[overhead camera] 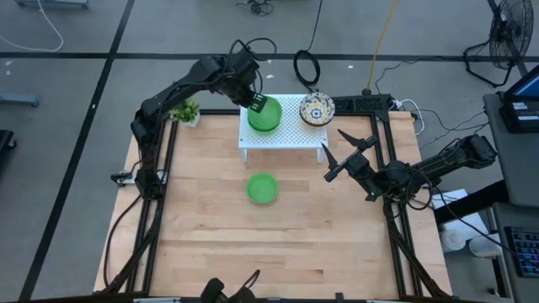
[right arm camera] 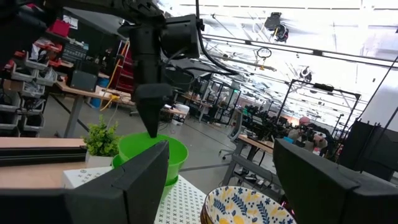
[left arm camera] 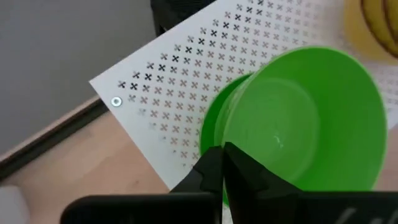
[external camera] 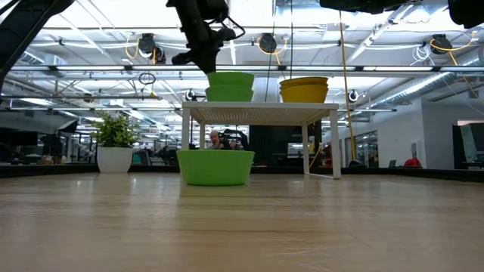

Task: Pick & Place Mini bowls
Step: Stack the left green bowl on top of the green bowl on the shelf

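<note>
Two plain green mini bowls [overhead camera: 267, 118] sit stacked on the white perforated rack [overhead camera: 290, 140] at the table's far middle. My left gripper [overhead camera: 256, 106] is shut on the top one [left arm camera: 311, 118]. A yellow mini bowl stack [overhead camera: 317, 109] with a blue floral inside stands on the rack to the right of the green ones. Another green mini bowl [overhead camera: 262, 188] rests on its base on the table in front of the rack. My right gripper [overhead camera: 334, 156] hangs open right of the rack, raised, with nothing between its fingers. My left gripper pinches the top green bowl's rim [left arm camera: 231, 146] on its far-left side, one finger inside the bowl and one outside. The fingers come from above, slanting down. The bowl sits nested in the green bowl below it [left arm camera: 210, 124], slightly off-centre.
A small potted plant [overhead camera: 185, 111] stands at the table's far left corner beside the rack. Black frame rails [overhead camera: 153, 210] run along the table's left and right edges. Bare wood lies in the near half of the table [overhead camera: 269, 252].
</note>
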Controlling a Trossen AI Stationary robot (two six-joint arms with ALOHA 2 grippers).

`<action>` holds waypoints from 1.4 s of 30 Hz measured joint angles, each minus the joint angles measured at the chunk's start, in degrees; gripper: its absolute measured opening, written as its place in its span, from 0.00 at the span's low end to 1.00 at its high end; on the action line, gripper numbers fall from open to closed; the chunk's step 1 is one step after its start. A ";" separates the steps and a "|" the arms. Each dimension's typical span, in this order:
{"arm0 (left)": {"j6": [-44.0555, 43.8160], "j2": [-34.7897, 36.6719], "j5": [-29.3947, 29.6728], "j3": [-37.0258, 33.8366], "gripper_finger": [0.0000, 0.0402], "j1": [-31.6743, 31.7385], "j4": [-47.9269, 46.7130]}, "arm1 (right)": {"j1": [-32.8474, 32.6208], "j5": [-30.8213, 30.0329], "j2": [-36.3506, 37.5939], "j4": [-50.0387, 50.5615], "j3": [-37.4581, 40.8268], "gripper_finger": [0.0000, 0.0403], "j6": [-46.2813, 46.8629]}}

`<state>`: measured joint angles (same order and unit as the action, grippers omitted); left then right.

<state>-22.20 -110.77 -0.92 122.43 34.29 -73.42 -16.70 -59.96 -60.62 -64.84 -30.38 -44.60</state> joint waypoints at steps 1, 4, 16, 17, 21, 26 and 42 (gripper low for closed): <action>-0.03 0.07 -1.03 0.00 0.01 0.29 0.01 | 0.01 0.00 0.00 0.00 0.01 0.68 0.00; -0.87 0.09 -3.24 0.00 0.01 0.82 -0.47 | 0.01 0.00 0.00 0.00 -0.01 0.68 0.00; -0.80 0.05 -3.55 0.00 0.01 0.85 -3.93 | 0.00 0.00 0.00 0.00 0.01 0.68 0.00; -0.64 0.02 -3.55 0.00 0.01 0.84 -3.94 | 0.01 0.00 0.00 0.00 0.01 0.68 0.01; -0.59 -0.73 -3.51 0.00 0.01 0.81 -4.39 | 0.01 0.00 0.00 0.00 0.01 0.68 0.00; -0.50 -1.51 -3.82 0.00 0.02 0.85 -3.67 | 0.00 0.00 0.00 0.00 0.01 0.68 0.01; 4.54 -0.14 -3.54 0.00 0.25 0.78 -2.22 | 0.01 0.00 0.00 0.00 0.01 0.68 0.00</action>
<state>-17.66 -110.91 -4.46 122.43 35.07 -75.64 -16.69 -59.96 -60.62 -64.84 -30.37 -44.60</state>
